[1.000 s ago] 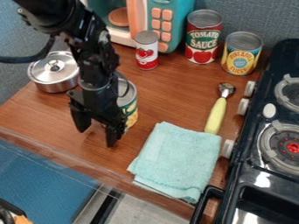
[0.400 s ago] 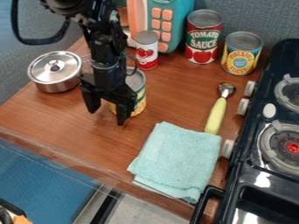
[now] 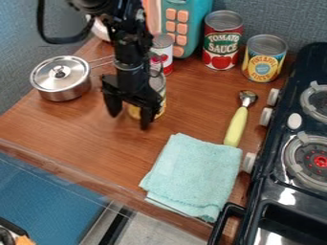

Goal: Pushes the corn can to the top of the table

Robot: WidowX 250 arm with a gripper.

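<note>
Since pushing seems underway, my tool (image 3: pixel 130 121) stands open by the corn can (image 3: pixel 162 105), apparently gripping nothing. Next, I'd press toward the counter's (image 3: pixel 76 131) top.

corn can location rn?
Camera view, left of center on the wooden table: the corn can is right behind the gripper, partly hidden by it, just in front of the small red-and-white can.

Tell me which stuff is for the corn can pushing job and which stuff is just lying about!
For the job:
- corn can
- gripper, right by the can
- table

Just lying about:
- silver pot
- small red-and-white can
- tall red can
- yellow-and-blue can
- yellow-handled scoop
- cloth
- toy microwave
- stove
</note>
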